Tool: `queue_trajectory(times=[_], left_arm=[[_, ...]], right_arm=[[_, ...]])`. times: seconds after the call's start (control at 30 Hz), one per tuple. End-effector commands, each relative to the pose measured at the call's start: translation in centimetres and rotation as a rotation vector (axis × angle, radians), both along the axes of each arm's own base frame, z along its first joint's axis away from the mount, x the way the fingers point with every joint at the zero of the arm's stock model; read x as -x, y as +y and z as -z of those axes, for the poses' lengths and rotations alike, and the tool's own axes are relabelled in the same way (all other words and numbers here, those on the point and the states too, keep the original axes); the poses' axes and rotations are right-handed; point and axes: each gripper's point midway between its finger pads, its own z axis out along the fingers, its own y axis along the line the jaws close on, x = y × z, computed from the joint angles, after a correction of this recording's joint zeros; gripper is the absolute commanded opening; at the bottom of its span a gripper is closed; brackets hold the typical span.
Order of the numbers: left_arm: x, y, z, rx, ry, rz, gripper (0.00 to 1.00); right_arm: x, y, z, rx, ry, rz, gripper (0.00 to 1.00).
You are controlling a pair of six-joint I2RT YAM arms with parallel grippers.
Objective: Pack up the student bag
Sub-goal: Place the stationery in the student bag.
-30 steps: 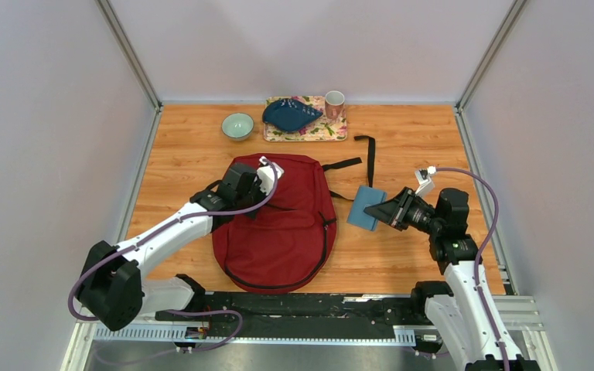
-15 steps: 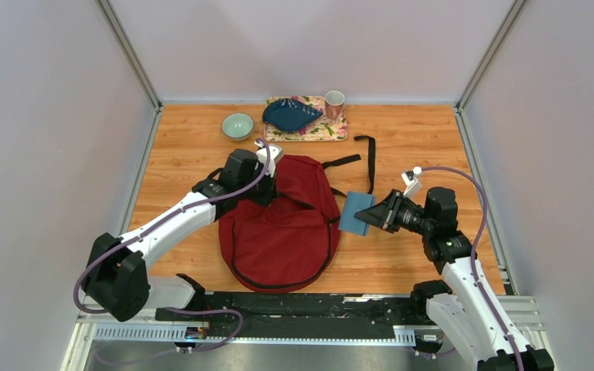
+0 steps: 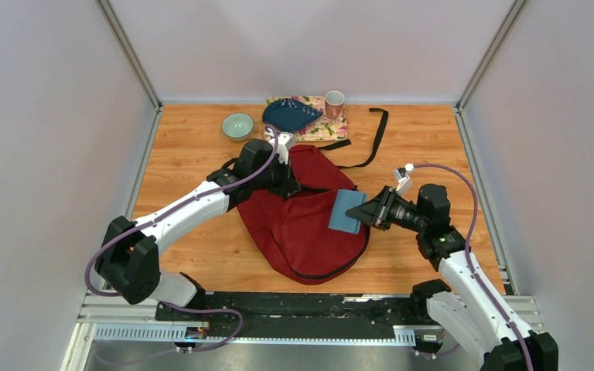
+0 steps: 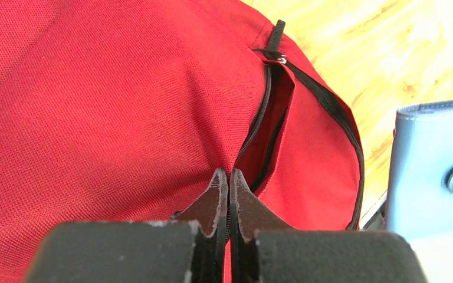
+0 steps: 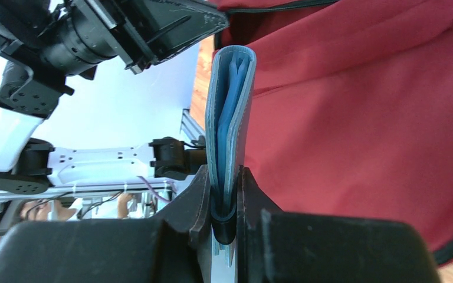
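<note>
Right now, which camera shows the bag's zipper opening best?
The left wrist view: the zipper opening gapes just ahead of the left end effector. The top view shows the whole student bag, the gap too small to judge. The right wrist shows red fabric, the left arm and only a bit of the opening beside the wallet.

**What Is on the Wooden Table**

The orange-brown wooden table (image 3: 186, 154) holds a big dark red cloth backpack (image 3: 302, 224) in the middle. Behind the backpack sits a flat flowery tray (image 3: 332, 130). A small round pale green bowl (image 3: 237, 125) stands behind it too, further left.
</note>
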Motion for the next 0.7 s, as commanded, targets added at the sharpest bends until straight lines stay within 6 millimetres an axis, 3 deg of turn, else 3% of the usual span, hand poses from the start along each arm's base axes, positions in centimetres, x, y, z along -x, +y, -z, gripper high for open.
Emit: queue_trajectory(times=[0.0, 0.07, 0.1, 0.17, 0.23, 0.37, 0.47, 0.67], left_arm=[[-0.5, -1.1, -3.3, 0.108, -0.063, -0.014, 0.00], [0.1, -0.7, -2.8, 0.104, -0.056, -0.011, 0.00], [0.3, -0.5, -2.6, 0.102, -0.053, -0.015, 0.00], [0.8, 0.0, -2.0, 0.100, -0.048, -0.027, 0.00], [1.1, 0.4, -1.3, 0.098, -0.038, -0.039, 0.00], [1.5, 0.8, -1.3, 0.105, -0.038, -0.053, 0.00], [1.6, 1.0, -1.4, 0.106, -0.041, -0.057, 0.00], [2.0, 1.1, -1.4, 0.115, -0.035, -0.051, 0.00]], right_arm=[[-0.5, 1.6, -3.3, -0.118, -0.029, -0.007, 0.00], [-0.8, 2.4, -2.8, -0.156, 0.039, -0.005, 0.00], [-1.2, 2.8, -3.6, -0.188, 0.013, -0.009, 0.00], [-1.9, 3.6, -2.5, -0.217, 0.113, 0.001, 0.00], [-2.4, 4.4, -3.2, -0.253, 0.110, -0.021, 0.00], [-2.9, 6.6, -0.7, -0.267, 0.240, -0.048, 0.00], [-2.9, 7.9, -0.8, -0.283, 0.232, -0.085, 0.00], [-3.0, 10.2, 1.6, -0.274, 0.296, -0.117, 0.00]])
